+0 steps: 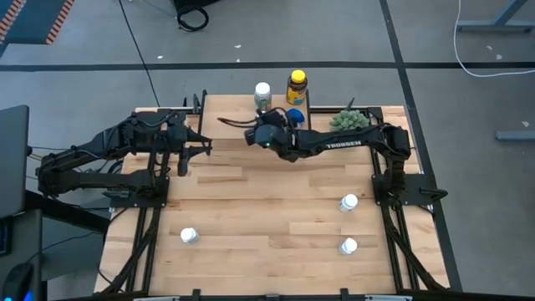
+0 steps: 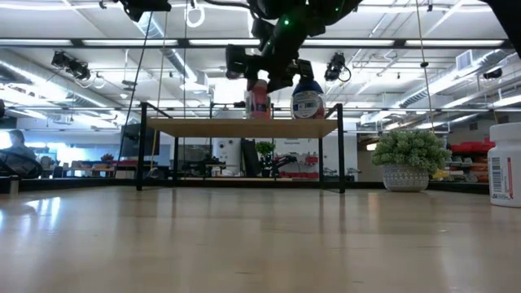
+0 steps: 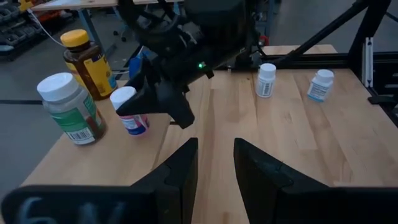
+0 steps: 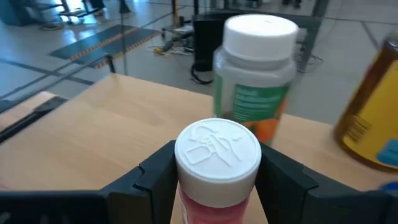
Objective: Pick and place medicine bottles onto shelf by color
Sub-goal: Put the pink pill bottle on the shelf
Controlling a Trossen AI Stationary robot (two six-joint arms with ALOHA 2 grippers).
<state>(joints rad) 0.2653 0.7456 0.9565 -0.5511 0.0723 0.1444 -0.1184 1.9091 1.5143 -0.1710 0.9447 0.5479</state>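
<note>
the right gripper [image 4: 217, 174] clamps the pink-labelled bottle [image 4: 217, 165] at the shelf [image 2: 244, 128], seemingly just touching down: lower it straight, clear of the green-labelled bottle [image 4: 258, 74], then release; the left gripper [image 3: 214, 168] waits narrowly parted, empty.

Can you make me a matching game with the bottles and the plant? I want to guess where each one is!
Things:
1. pink bottle
2. amber bottle
3. plant
4. green-label bottle

Places or looks:
A. in a pot near the table's back right corner
B. between the right gripper's fingers
C. has a yellow cap
D. tall white cap, standing on the shelf just behind the pink one

Pairs: 1-B, 2-C, 3-A, 4-D
</note>
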